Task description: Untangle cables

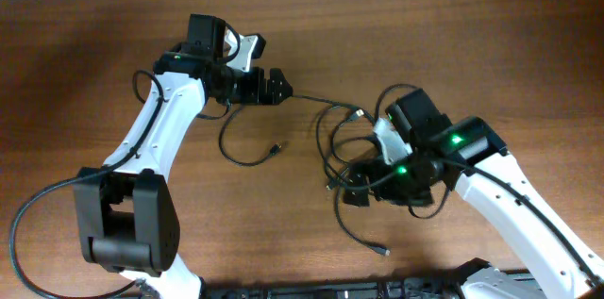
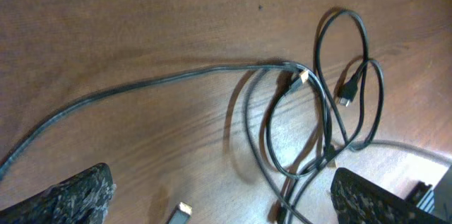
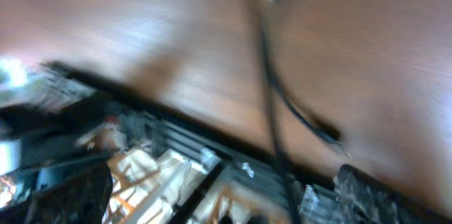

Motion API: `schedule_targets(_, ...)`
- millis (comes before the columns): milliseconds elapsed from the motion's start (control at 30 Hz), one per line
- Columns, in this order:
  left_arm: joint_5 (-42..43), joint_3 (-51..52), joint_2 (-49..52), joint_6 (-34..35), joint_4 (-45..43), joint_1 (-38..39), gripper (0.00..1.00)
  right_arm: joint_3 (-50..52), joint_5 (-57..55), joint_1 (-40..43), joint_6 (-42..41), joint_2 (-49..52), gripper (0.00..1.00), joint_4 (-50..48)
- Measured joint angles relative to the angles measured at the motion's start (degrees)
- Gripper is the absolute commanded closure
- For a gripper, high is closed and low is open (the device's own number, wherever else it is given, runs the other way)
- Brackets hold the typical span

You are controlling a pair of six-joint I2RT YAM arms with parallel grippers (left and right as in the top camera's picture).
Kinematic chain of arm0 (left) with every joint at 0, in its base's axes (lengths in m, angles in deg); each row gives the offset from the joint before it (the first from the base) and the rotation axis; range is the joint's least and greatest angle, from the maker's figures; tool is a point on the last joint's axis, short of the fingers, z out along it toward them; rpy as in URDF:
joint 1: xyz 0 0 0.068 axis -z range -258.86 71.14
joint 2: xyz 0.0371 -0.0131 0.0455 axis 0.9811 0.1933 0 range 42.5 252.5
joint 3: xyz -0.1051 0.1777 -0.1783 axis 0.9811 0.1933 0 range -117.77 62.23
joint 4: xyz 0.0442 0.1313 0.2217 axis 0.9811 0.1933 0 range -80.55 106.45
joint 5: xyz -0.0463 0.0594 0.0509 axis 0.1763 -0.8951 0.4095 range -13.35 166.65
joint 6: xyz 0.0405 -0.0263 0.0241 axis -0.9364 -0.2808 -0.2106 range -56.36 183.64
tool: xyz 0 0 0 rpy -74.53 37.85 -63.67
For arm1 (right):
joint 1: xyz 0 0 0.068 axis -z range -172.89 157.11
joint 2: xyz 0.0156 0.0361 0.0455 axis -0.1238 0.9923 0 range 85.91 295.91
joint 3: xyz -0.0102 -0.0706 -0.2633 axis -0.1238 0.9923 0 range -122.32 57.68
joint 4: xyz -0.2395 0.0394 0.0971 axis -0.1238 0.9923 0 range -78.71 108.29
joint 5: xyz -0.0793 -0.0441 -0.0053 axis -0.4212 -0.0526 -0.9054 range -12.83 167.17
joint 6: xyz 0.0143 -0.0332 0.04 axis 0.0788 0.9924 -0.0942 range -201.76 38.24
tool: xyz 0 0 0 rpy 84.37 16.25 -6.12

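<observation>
The cables (image 1: 342, 146) are thin black cords tangled in loops right of the table's middle. One strand (image 1: 316, 101) runs left to my left gripper (image 1: 280, 85). In the left wrist view the loops (image 2: 321, 111) lie ahead, with small plugs (image 2: 296, 79) among them. My left gripper (image 2: 222, 199) is open, with a metallic plug (image 2: 180, 213) lying on the table below it. My right gripper (image 1: 352, 191) is above the tangle. In the blurred right wrist view its fingers (image 3: 219, 196) are wide apart, and a cord (image 3: 272, 104) runs down between them.
A separate cord loop (image 1: 229, 146) with a plug end (image 1: 276, 148) lies below the left gripper. Another cord end (image 1: 381, 249) trails toward the front edge. A dark rail (image 1: 377, 290) borders the table's front. The thick arm cable (image 1: 28, 214) hangs at the left.
</observation>
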Motion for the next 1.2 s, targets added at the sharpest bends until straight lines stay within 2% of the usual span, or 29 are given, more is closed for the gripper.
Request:
schedule_targets(100, 0.0, 0.0, 0.0, 1.0, 0.2, 0.0, 0.01, -1.2, -17.2, 2.8, -10.4, 0.1, 0.01, 10.3)
schedule_targets(133, 0.0, 0.0, 0.0, 2.5, 0.1, 0.2, 0.01, -2.5, -21.0, 4.3, -12.9, 0.1, 0.01, 10.4)
schedule_targets(267, 0.0, 0.0, 0.0, 3.7, -1.4, 5.4, 0.01, -3.0, -17.3, 1.6, -12.8, 2.0, 0.01, 8.9)
schedule_targets(300, 0.0, 0.0, 0.0, 3.7, -2.0, 6.5, 0.01, -2.6, -13.5, 1.0, -11.2, 2.6, 0.01, -1.6)
schedule_targets(367, -1.1, 0.0, 0.1, 4.2, -2.7, 6.3, 0.01, -2.0, -4.3, 0.8, -6.2, 4.2, 0.01, -33.3)
schedule_targets(400, -1.9, 0.0, 0.1, 5.7, -2.4, 4.1, 0.01, -2.9, 1.1, 0.6, -6.2, 5.5, 0.01, -45.1)
schedule_targets(433, -1.9, 0.0, 0.1, 7.8, -2.2, -1.5, 0.01, -3.3, 7.8, -0.7, -6.6, 8.0, 0.01, -53.2)
schedule_targets(467, -0.9, -0.1, 0.1, 9.4, -2.3, -8.4, 0.01, -3.3, 10.1, -2.0, -6.7, 10.1, 0.01, -52.2)
schedule_targets(500, 2.7, -0.3, 0.1, 10.4, -1.0, -14.8, 0.01, -3.3, 10.7, -3.0, -6.6, 13.8, 0.01, -45.4)
schedule_targets(533, 4.5, -0.4, 0.1, 10.5, 0.4, -17.3, 0.01, -3.2, 10.4, -3.0, -6.3, 15.2, 0.01, -40.9)
schedule_targets(600, 6.4, -0.4, 0.1, 10.3, 1.6, -17.7, 0.01, -3.1, 6.9, -3.0, -7.4, 15.8, 0.01, -30.9)
schedule_targets(667, 5.3, -0.4, 0.1, 10.2, 0.8, -14.5, 0.01, -4.2, -1.4, -3.0, -16.0, 15.7, 0.01, -16.2)
schedule_targets(733, 2.1, -0.4, 0.1, 10.2, 0.7, -9.4, 0.01, -4.5, -4.4, -3.0, -24.8, 15.6, 0.01, -8.8)
schedule_targets(833, -1.7, -0.4, 0.1, 10.2, 0.7, -3.3, 0.01, -4.7, -6.7, -1.6, -35.7, 15.6, 0.01, -4.3)
schedule_targets(900, -2.6, -0.4, 0.1, 10.2, 0.8, -0.6, 0.01, -9.0, -8.8, 3.0, -37.4, 15.7, 0.01, 5.0)
schedule_targets(933, -3.4, -0.4, 0.1, 10.3, 0.8, 0.5, 0.01, -13.8, -13.0, 5.5, -38.6, 15.6, 0.01, 13.2)
schedule_targets(967, -4.2, -0.4, 0.1, 10.2, 0.6, 1.6, 0.01, -18.2, -17.5, 7.5, -39.5, 15.0, 0.01, 16.9)
schedule_targets(1033, -4.8, -0.4, 0.1, 10.2, -0.7, 2.8, 0.01, -24.0, -24.1, 9.9, -37.4, 14.9, 0.01, 15.6)
schedule_targets(1100, -3.8, -0.4, 0.1, 9.4, -1.3, 5.1, 0.01, -25.7, -29.2, 12.1, -35.8, 14.9, 0.01, 13.8)
schedule_targets(1167, 4.4, -0.4, 0.1, 2.1, -1.4, 8.5, 0.01, -25.7, -33.2, 19.6, -35.1, 15.0, 0.01, 13.6)
schedule_targets(1200, 6.7, -0.4, 0.1, -1.2, -1.8, 11.8, 0.01, -25.7, -33.2, 26.2, -34.8, 15.0, 0.01, 14.9)
